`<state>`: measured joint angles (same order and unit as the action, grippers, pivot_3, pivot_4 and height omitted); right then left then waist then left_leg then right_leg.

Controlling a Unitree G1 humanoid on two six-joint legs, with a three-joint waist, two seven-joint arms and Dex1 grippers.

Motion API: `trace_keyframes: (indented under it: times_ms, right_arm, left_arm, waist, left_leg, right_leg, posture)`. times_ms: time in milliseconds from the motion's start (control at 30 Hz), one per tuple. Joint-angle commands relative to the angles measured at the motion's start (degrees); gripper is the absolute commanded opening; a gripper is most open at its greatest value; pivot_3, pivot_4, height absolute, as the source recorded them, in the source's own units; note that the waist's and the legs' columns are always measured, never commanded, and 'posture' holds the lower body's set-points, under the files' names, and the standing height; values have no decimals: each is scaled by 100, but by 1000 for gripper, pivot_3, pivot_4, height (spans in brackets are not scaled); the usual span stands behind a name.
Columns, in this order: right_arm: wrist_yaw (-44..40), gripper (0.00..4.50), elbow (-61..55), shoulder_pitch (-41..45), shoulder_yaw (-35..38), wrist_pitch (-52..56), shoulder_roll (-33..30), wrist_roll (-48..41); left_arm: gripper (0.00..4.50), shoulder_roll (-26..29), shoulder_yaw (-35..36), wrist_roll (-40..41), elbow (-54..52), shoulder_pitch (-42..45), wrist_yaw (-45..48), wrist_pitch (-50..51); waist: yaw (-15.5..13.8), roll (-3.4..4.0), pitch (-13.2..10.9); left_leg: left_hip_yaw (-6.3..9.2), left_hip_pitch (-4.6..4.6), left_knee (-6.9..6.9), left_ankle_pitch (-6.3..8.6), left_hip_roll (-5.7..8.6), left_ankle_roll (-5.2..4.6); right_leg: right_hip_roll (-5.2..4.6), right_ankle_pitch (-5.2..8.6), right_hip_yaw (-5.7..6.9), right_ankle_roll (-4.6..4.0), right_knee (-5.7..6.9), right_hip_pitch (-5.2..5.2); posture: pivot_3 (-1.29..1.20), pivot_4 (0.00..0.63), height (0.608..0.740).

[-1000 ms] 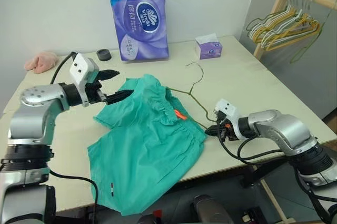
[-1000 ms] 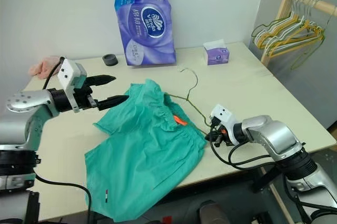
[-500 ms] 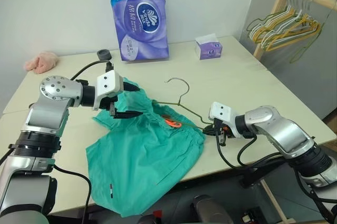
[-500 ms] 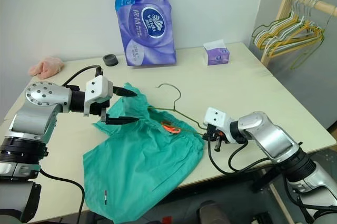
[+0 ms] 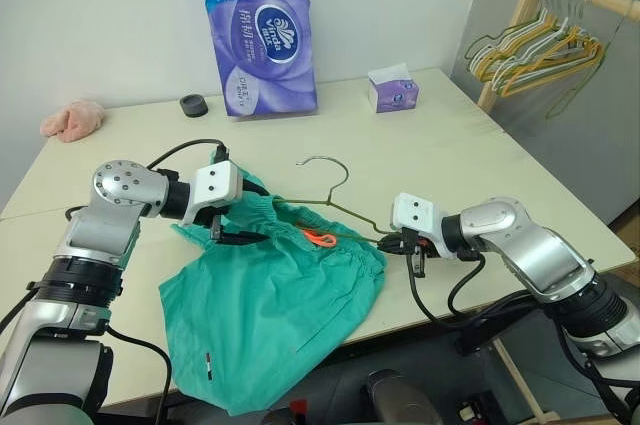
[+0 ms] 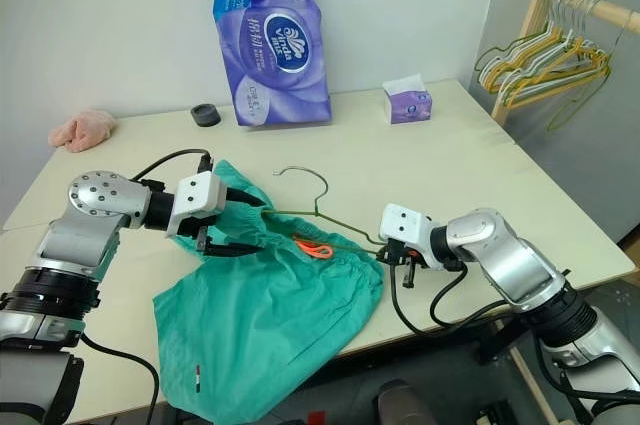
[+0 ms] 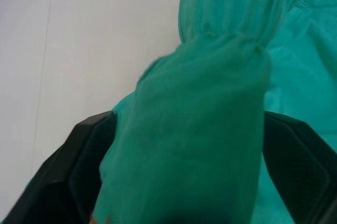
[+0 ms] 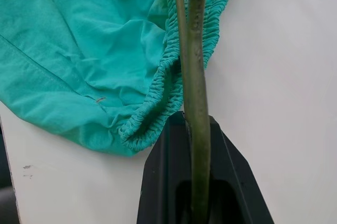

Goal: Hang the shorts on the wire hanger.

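The shorts (image 5: 265, 295) lie on the desk (image 5: 450, 155) near its front edge, one leg hanging over that edge. The left gripper (image 5: 243, 225) has its jaws spread around the bunched waistband; whether they grip it I cannot tell. The right gripper (image 5: 392, 242), jaws clenched, holds the wire hanger (image 5: 330, 207), whose hook lies over open desk behind the shorts.

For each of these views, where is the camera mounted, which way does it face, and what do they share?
Left and right eye views: on the head, facing forward and down at the table; both arms show.
Left wrist view: on the left wrist, facing along the left gripper, the shorts bunched between its fingers.
Right wrist view: on the right wrist, facing along the right gripper, shut on the wire hanger.
Both wrist views share the shorts.
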<state>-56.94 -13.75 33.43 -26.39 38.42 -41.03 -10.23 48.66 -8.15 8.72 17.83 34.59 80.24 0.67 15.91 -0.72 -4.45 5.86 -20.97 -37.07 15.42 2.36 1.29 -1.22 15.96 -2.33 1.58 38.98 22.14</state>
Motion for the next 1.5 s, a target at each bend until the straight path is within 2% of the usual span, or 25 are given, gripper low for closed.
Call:
trace_keyframes:
  times_ms: [33,267,333,400,600,700,867,933,1000,1100,1167,1267,1500]
  right_arm:
    - [-42,0,-300,107,237,-133,88,-41]
    - [-85,0,-360,70,212,-262,91,54]
    - [-112,0,-362,55,224,-303,114,74]
    - [-165,0,-366,38,247,-349,142,101]
    - [-640,0,-265,54,176,-1167,-87,340]
    - [-741,734,75,-5,271,-1718,-304,572]
    - [-580,2443,1291,7,620,-2370,-806,1045]
    - [-527,3101,1640,-109,772,-2446,-924,1049]
    - [-417,3785,1612,-562,1165,-2134,-812,619]
    - [-392,3785,1207,-1165,1709,-1720,-460,-100]
    - [-73,3785,451,-1683,2071,-894,-15,-782]
    - [440,3785,-498,-2207,2220,20,504,-1357]
    - [1352,3785,-661,-2507,1985,368,1247,-1267]
  left_arm:
    - [3082,-38,57,38,-84,-2,4,-5]
    - [959,-149,87,54,-97,17,-49,63]
    - [440,-165,86,46,-104,1,-38,70]
    - [124,-174,85,45,-115,-11,-29,76]
    - [9,-191,76,18,-148,-50,-16,59]
    - [0,-164,49,-32,-141,-61,13,7]
    - [0,-120,56,-53,-203,-130,24,-17]
    - [0,-118,64,-58,-209,-140,2,-12]
    - [0,-96,68,-54,-238,-187,-4,-14]
    - [0,-84,66,-51,-272,-229,-5,-9]
    - [0,-73,70,-48,-286,-245,2,1]
    - [0,-51,76,-44,-311,-257,16,22]
    - [0,-31,70,-44,-346,-221,35,67]
  waist:
    - [4,-1,1]
    - [5,-1,5]
    - [5,-1,6]
    - [7,-2,6]
    - [23,-2,7]
    - [31,-2,7]
    - [32,-5,8]
    - [21,-5,9]
    - [30,-11,12]
    - [55,-15,20]
    - [97,-15,20]
    - [146,-12,22]
    - [123,-16,35]
  left_leg:
    - [0,0,0,0,0,0]
    - [1,0,-1,0,0,0]
    - [1,0,-1,0,0,0]
    - [1,0,-1,0,0,0]
    - [0,0,-1,0,0,0]
    - [1,0,-1,0,0,0]
    - [0,0,-4,0,2,0]
    - [-1,0,-4,0,5,0]
    - [-2,1,-3,0,5,-1]
    - [4,3,1,0,-1,-1]
    - [3,4,1,0,-2,-1]
    - [8,2,1,0,-2,-2]
    - [9,2,-1,1,1,-1]
  right_leg:
    - [0,0,0,0,0,0]
    - [0,0,0,-1,1,0]
    - [0,0,1,-1,1,0]
    - [0,0,0,-1,1,0]
    - [0,0,1,-1,2,0]
    - [0,0,2,-1,2,-1]
    - [-3,0,2,-1,1,-4]
    - [-5,0,2,-1,1,-5]
    - [-6,0,1,-1,1,-6]
    - [-1,0,7,-1,3,-7]
    - [1,0,5,-1,7,-7]
    - [1,0,7,-1,9,-7]
    - [0,1,6,0,5,-8]
  posture:
    - [-312,7,740]
    - [-313,10,740]
    - [-313,10,740]
    - [-315,15,740]
    - [-315,15,740]
    - [-319,15,740]
    - [-314,17,740]
    - [-314,17,740]
    - [-315,23,740]
    - [-315,23,740]
    - [-318,27,740]
    - [-317,30,740]
    - [-311,32,740]
